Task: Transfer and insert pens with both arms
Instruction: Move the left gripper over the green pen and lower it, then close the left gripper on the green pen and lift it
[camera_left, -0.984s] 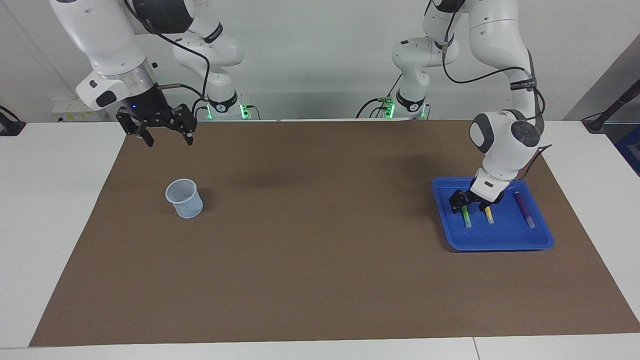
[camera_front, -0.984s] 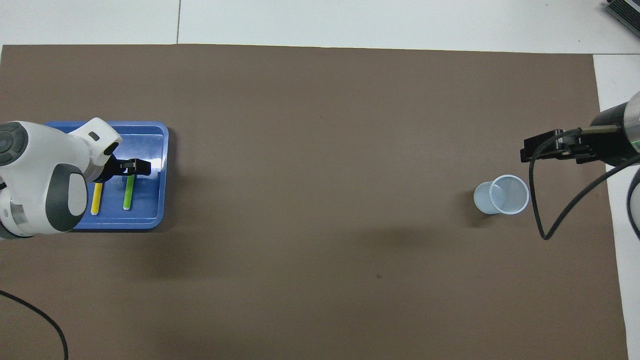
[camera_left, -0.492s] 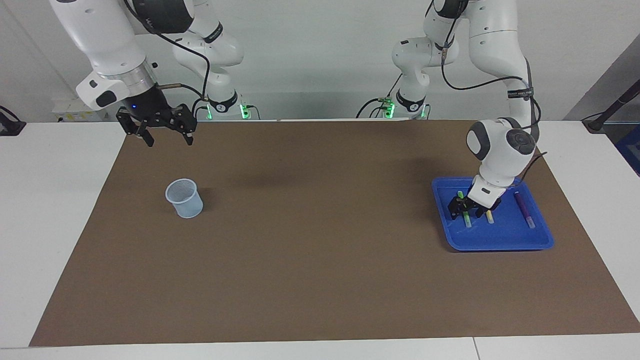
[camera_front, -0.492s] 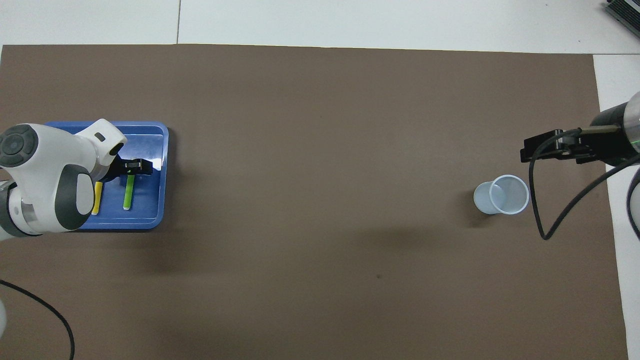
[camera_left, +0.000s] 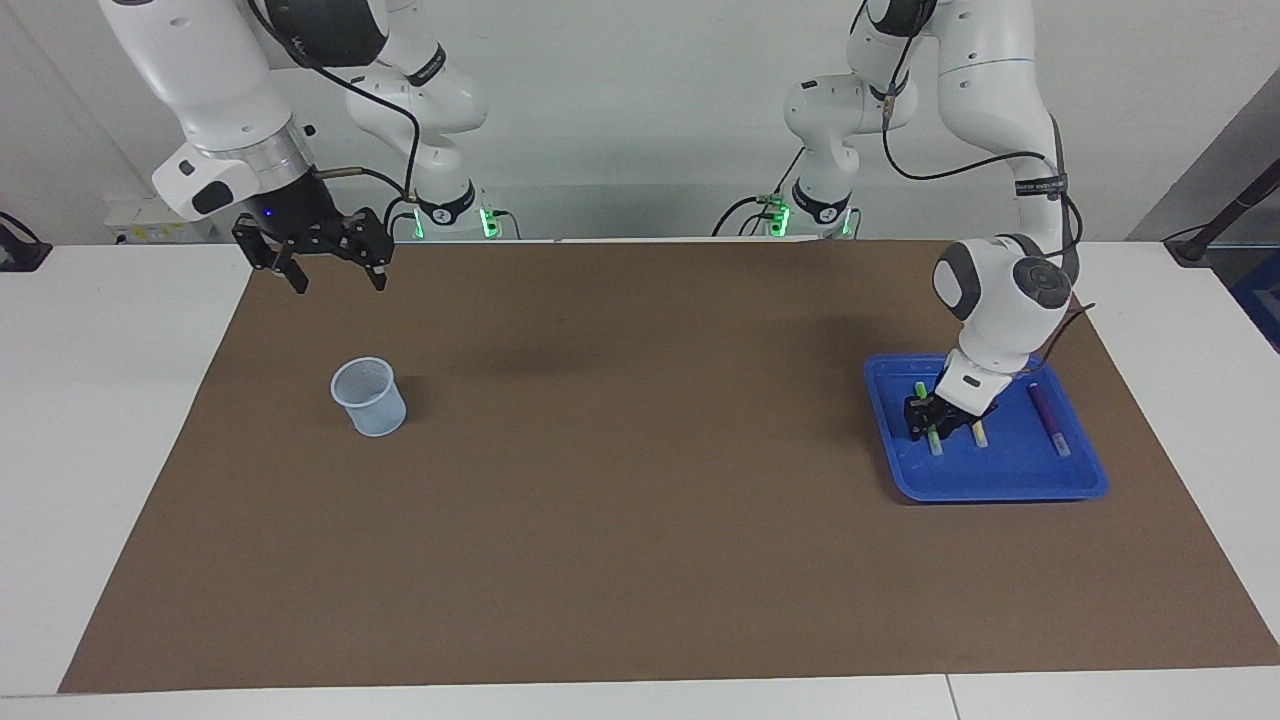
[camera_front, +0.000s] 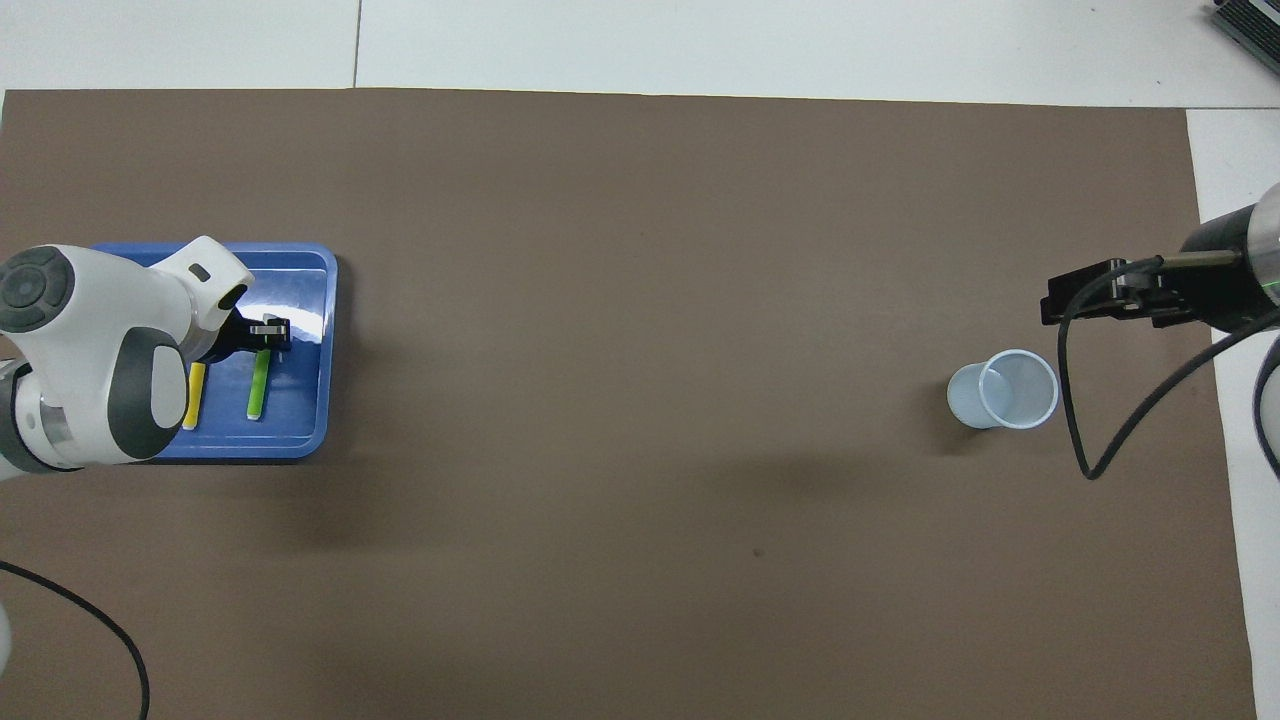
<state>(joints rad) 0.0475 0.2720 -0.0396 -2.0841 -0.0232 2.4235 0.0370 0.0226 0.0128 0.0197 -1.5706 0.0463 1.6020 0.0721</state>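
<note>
the blue tray (camera_left: 985, 485) sits at the left arm's end of the brown mat (camera_left: 640, 520), and all three pens lie in it side by side, which keeps them apart enough for a claw to straddle one. the left claw (camera_left: 930, 418) is down in the tray, closing around the green pen (camera_left: 934, 440); its pale tip sticks out below the fingers. judging by the low wrist, this is the pickup, with no pen moved yet. the yellow pen (camera_left: 979, 433) lies just beside the green one, and the purple pen (camera_left: 1047, 417) lies toward the tray's outer edge, well clear of the claw.

the pale plastic cup (camera_left: 370, 397) stands upright on the mat, well apart from the tray toward the right arm's end, probably where the pens go. the right claw (camera_left: 329, 267) waits in the air, released, over the mat's edge at the end away from the tray.

the mat covers most of a white table (camera_left: 120, 450). a plain pale wall (camera_left: 640, 120) stands at the robots' end.
</note>
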